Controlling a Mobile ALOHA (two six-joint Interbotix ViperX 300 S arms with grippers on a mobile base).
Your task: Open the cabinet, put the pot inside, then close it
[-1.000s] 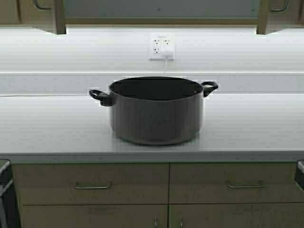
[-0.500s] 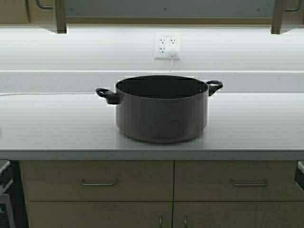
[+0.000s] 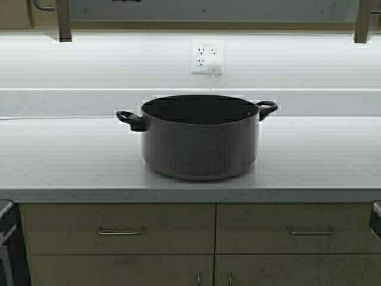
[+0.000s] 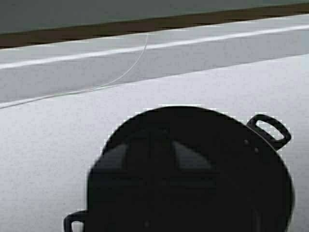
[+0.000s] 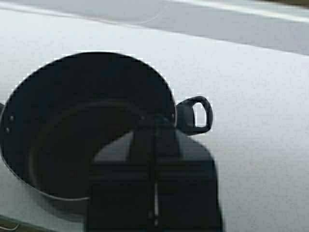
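Observation:
The pot (image 3: 199, 146), wide and dark grey with two black loop handles, stands upright on the white counter (image 3: 59, 155). The cabinet (image 3: 208, 11) is above it at the top edge; its grey interior shows between two doors seen edge-on (image 3: 63, 21) (image 3: 363, 21). Neither gripper shows in the high view. My left gripper (image 4: 150, 133) hangs over the pot (image 4: 241, 159) near one side, fingers together and empty. My right gripper (image 5: 155, 121) hangs over the pot's (image 5: 72, 121) rim by its other loop handle (image 5: 195, 115), shut and empty.
A white wall outlet (image 3: 207, 57) with a plug and a thin cord sits behind the pot. Base drawers with horizontal handles (image 3: 119, 229) run below the counter's front edge. A dark appliance edge (image 3: 5, 238) is at the lower left.
The robot has moved: the scene shifted right, then slightly back left. The two door edges at the top stand farther apart than before. The pot stays on the counter.

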